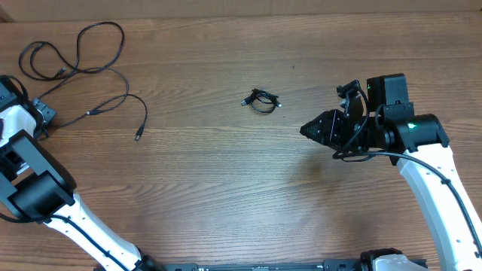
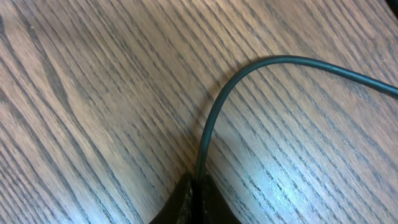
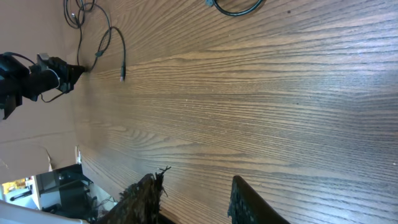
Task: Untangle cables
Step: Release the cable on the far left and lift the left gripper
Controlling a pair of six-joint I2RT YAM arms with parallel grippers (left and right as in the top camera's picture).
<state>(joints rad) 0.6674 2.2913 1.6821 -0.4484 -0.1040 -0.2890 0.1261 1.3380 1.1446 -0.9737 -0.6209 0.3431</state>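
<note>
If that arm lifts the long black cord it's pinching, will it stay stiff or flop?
Probably floppy: the long cable lies in loose loops and bends, so it should droop from the left gripper. It looks thin, so it is likely light. It is held only at the gripper's very tip, so the smooth round cord might slip.

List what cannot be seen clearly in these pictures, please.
Small bundle: too small overhead to count its strands; the top edge cuts it in the right wrist view.
Loose cable: its plug ends are too small overhead; left wrist view shows only one stretch.
Left gripper: in its wrist view the bottom edge hides all but its tips.
</note>
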